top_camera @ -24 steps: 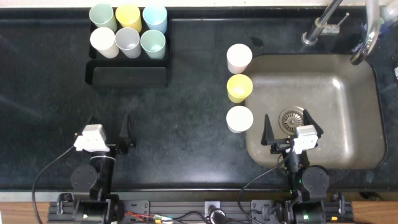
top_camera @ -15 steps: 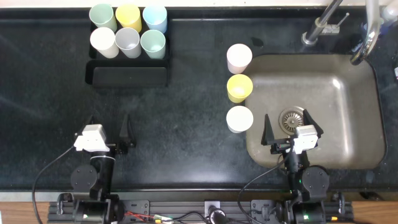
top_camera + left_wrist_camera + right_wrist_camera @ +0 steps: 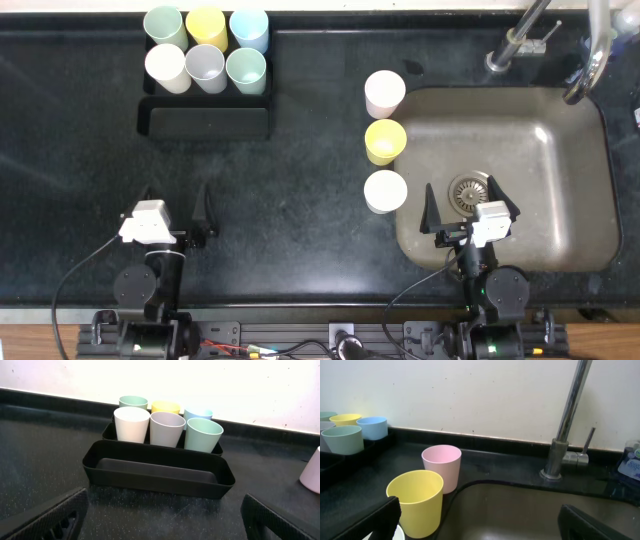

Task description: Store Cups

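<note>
A black speckled table seen from above, with a steel sink set into its right side and a tap at the sink's far rim.

At the far left of the table stands a black tray. Six stored cups stand upright in its far part, in two rows of three. The back row is green, yellow and blue; the front row is white, pale grey and green. The tray's long near compartment faces the arms.

Three loose cups stand upright in a line on the table, just beside the sink's left rim and well apart from the tray. A pink cup is farthest from the arms, a yellow cup is in the middle, and a white cup is nearest.

The left pincer sits near its base, on the near side of the tray, its fingers spread wide and grasping nothing. The right pincer sits over the near-left part of the sink, to the right of the white cup. It is likewise released, with nothing between its fingers.
</note>
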You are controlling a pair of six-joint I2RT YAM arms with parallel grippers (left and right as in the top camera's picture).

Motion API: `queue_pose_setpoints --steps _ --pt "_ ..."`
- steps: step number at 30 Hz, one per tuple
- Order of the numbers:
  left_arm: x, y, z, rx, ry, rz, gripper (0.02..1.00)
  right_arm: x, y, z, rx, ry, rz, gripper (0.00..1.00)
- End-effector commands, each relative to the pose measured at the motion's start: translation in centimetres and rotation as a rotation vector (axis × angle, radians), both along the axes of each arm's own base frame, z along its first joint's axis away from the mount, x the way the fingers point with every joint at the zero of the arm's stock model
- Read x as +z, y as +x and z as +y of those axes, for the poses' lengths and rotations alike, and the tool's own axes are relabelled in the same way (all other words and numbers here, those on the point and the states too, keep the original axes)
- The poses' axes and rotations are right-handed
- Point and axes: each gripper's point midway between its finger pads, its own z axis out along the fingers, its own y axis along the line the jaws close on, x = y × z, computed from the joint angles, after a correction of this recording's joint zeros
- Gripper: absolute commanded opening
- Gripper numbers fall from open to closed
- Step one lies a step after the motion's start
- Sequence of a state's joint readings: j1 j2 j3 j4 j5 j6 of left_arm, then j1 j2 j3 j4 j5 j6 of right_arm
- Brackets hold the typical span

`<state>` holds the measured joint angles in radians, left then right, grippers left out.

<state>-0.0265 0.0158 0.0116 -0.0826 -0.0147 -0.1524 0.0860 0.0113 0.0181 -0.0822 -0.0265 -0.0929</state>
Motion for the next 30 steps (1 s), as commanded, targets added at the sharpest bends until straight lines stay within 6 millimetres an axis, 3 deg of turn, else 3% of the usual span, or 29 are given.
queue_pose_setpoints --steps 1,11,16,23,27,30 --pt "0.1 -0.1 -0.4 -0.022 0.017 -0.009 1.000 -0.4 0.0 0.2 0.007 0.003 0.002 0.998" --pt "0.1 -0.1 -0.4 -0.023 0.015 -0.008 0.996 -0.4 0.0 0.2 0.007 0.003 0.002 0.996" --pt "1.0 -0.1 -0.5 -0.017 -0.094 -0.008 0.989 -0.4 0.0 0.2 0.007 0.003 0.002 0.996" --pt "6.3 1.5 -3.2 -0.167 -0.110 0.089 1.000 -0.4 0.0 0.2 0.007 0.003 0.002 0.996" --pt "9.9 4.2 -5.2 -0.270 -0.143 0.272 1.000 -0.4 0.0 0.2 0.007 0.003 0.002 0.996" --pt "12.6 7.3 -7.1 -0.341 -0.177 0.451 1.000 -0.4 0.0 0.2 0.007 0.003 0.002 0.996"
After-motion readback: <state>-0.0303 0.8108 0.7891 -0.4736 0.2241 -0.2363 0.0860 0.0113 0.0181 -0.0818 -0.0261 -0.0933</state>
